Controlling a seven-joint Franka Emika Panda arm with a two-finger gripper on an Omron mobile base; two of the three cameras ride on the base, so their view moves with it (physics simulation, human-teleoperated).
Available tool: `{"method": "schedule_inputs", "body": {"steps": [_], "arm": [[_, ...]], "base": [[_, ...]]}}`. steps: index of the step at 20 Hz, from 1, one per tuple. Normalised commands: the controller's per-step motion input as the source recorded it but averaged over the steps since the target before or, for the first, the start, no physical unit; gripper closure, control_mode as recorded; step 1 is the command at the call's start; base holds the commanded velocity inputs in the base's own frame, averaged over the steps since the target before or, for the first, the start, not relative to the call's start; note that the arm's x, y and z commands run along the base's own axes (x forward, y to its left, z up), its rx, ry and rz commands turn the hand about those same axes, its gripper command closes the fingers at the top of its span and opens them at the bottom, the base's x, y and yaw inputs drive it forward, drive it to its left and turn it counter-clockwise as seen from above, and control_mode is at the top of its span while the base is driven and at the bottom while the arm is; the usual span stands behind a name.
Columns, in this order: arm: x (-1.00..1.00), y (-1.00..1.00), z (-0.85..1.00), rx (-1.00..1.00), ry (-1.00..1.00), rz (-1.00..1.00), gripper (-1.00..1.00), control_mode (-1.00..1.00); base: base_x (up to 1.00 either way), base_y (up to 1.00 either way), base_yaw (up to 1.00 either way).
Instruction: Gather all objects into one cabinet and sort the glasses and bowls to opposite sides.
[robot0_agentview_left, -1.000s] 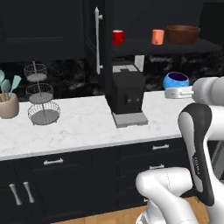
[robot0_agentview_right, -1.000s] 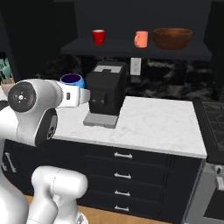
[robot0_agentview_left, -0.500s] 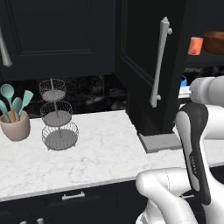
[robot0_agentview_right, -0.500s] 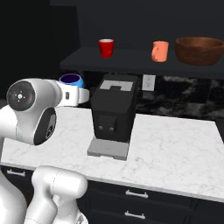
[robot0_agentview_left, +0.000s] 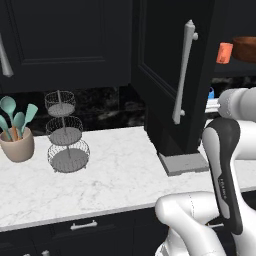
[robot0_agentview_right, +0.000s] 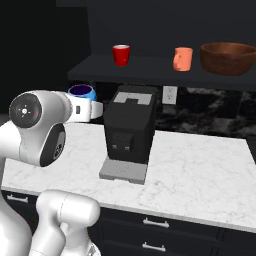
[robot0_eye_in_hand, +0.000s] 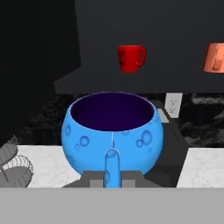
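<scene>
Presently carried: blue mug (robot0_eye_in_hand: 113, 134), clamped at its handle by closed jaws, held up left of the coffee machine (robot0_agentview_right: 129, 131) and well above the table (robot0_agentview_right: 200, 165). Upright, dark inside facing up, apparently empty.

On the cabinet shelf (robot0_agentview_right: 150, 67) above the coffee machine: red mug (robot0_agentview_right: 120, 54) over its left side, orange cup (robot0_agentview_right: 183, 59) to the right of it, brown bowl (robot0_agentview_right: 228, 58) farther right again.

Judged risks:
- Thin handle grip only; likely to let the blue mug tilt or slip during a fast swing or a sudden stop of the base.
- Shelf edge directly above and ahead; a lift that is too shallow would probably knock the blue mug against it.
- Open cabinet door (robot0_agentview_left: 172, 75), with its long bar handle (robot0_agentview_left: 183, 72), hanging left of the coffee machine; a wide swing could strike it.
- Sorting error possible: blue mug belongs away from the brown bowl, beside the red mug and orange cup; a reach across could topple either.
</scene>
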Motion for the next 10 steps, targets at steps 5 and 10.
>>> {"method": "schedule_inputs", "body": {"steps": [5, 10], "arm": [[0.00, 0.00, 0.00, 0.00, 0.00, 0.00, 1.00, 1.00], [0.00, 0.00, 0.00, 0.00, 0.00, 0.00, 1.00, 1.00]], "base": [[0.00, 0.00, 0.00], [0.00, 0.00, 0.00]]}}
